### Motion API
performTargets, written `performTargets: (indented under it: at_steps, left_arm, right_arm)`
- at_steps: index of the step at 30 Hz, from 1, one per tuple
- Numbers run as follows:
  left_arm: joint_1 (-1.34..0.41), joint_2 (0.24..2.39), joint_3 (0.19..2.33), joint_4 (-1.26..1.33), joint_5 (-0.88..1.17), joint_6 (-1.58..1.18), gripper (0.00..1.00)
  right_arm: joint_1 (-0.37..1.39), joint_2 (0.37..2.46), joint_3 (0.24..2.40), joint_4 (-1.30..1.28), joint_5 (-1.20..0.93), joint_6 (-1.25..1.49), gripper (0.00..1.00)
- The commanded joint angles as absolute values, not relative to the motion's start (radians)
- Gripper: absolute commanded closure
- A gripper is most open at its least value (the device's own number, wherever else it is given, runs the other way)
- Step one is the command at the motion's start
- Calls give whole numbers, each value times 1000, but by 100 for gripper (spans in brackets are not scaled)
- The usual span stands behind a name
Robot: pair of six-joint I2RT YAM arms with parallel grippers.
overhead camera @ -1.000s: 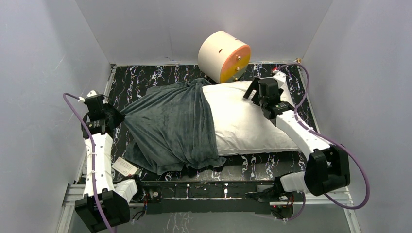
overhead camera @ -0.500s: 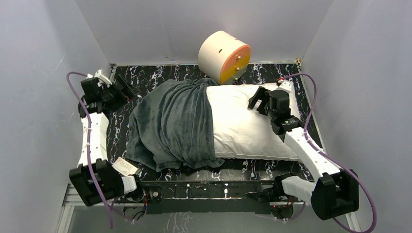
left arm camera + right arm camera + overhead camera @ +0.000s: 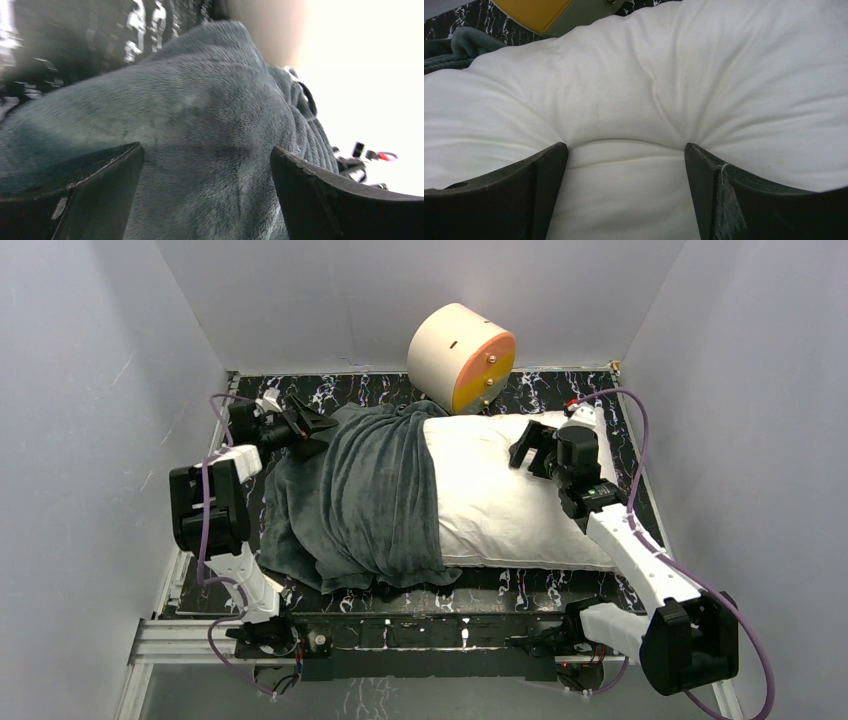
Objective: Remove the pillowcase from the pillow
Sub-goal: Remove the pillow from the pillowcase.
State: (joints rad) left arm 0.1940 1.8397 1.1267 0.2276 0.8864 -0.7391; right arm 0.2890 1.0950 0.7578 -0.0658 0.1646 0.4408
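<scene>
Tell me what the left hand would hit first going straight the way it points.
The dark grey pillowcase. The open left hand points into its bunched far-left end, and the wrist view shows plush fabric filling the span between its fingers; whether it already touches is unclear.

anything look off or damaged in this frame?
No damage or spill visible. The pillowcase is bunched over the left half of the pillow, grey side out, expected mid-task. The cream-and-orange cylinder lies tipped on its side at the far edge. The right end effector dents the pillow.
</scene>
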Motion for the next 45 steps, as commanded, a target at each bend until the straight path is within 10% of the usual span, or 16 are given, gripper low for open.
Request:
performTargets:
  at_steps: [1, 8, 10, 15, 23, 27, 43, 45]
  left_arm:
    - [150, 1848, 1066, 633, 1035, -982, 10]
    - [148, 1792, 1011, 536, 959, -886, 92]
    - [148, 1761, 1017, 444, 929, -829, 100]
    - [148, 1687, 1071, 193, 797, -671, 100]
    - [143, 1645, 1129, 40, 748, -573, 100]
    - [157, 1588, 1195, -211, 399, -498, 100]
    - [463, 1535, 1230, -373, 378, -482, 100]
    - [462, 1539, 1195, -350, 490, -486, 81]
  right_arm:
    - [296, 1147, 739, -334, 48, 410, 5]
    - [296, 1092, 873, -346, -106, 351, 7]
    - [296, 1075, 920, -328, -206, 345, 11]
    - [341, 1112, 1011, -316, -334, 345, 20]
    - [658, 1328, 1071, -369, 280, 291, 15]
    - [638, 1443, 1045, -477, 507, 469, 21]
    - [499, 1384, 834, -346, 256, 584, 24]
    - [499, 1378, 851, -346, 238, 581, 23]
